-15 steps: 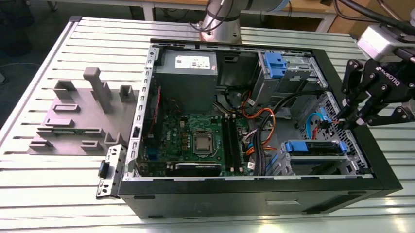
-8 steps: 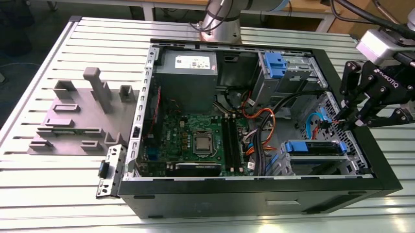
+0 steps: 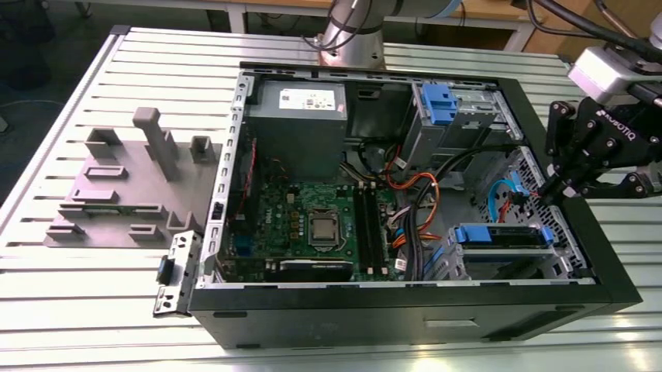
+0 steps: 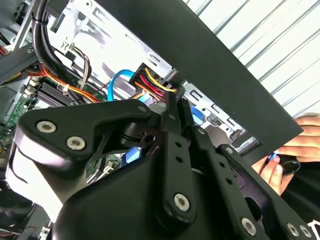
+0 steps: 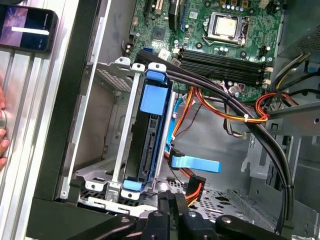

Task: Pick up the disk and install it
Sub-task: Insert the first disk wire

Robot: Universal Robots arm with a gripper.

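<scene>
The disk sits edge-up in its bright blue carrier inside the metal drive cage, at the near right corner of the open computer case. In the first wrist view the disk shows its dark edge between blue end clips, held between the cage's silver rails. My gripper hangs over the case's right wall, just beyond the disk. Its black fingers are nearly shut, with a small black cable connector between them, which shows in both wrist views.
A grey stepped fixture stands on the slatted table at the exterior view's left. A blue bracket is on the far drive bay. Cable bundles and a blue connector run beside the cage. A person's hand rests outside the case wall near a phone.
</scene>
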